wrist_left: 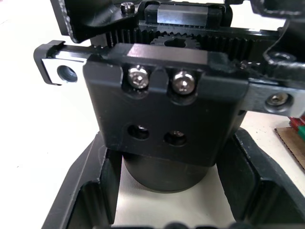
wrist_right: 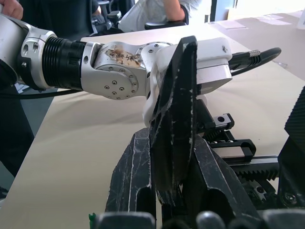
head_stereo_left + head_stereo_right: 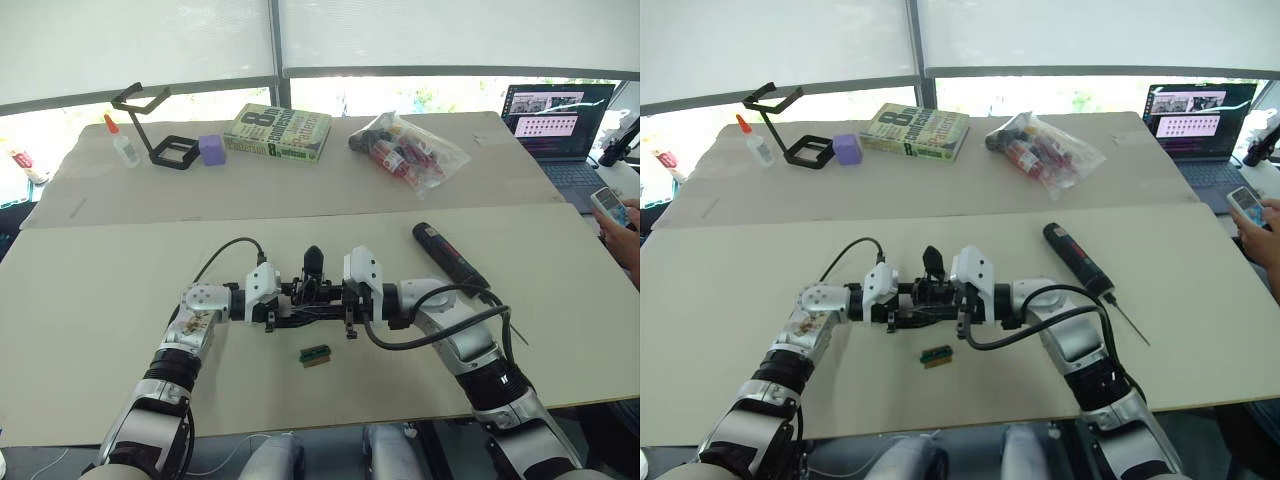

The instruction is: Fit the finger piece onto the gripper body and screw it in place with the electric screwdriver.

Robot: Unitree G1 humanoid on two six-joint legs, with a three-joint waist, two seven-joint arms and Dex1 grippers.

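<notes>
The gripper body (image 3: 305, 292) stands mid-table; up close its black block with two screws tops a round base (image 1: 164, 171). My left gripper (image 3: 290, 305) reaches it from the left, with its fingers (image 1: 93, 191) pressed against either side of that base. My right gripper (image 3: 328, 292) comes from the right and is shut on the finger piece (image 2: 174, 119), held upright just above the body's toothed rack (image 2: 243, 164). The electric screwdriver (image 3: 450, 256) lies loose on the table to the right of my right arm, bit pointing toward the near edge.
A small green-and-brown block (image 3: 316, 354) lies just in front of the grippers. At the back are a glue bottle (image 3: 123, 145), a black stand (image 3: 160, 130), a purple block (image 3: 211, 150), a book (image 3: 278, 132) and a plastic bag (image 3: 408, 147). A laptop (image 3: 560, 125) and a person's hand holding a phone (image 3: 612, 208) are at the right.
</notes>
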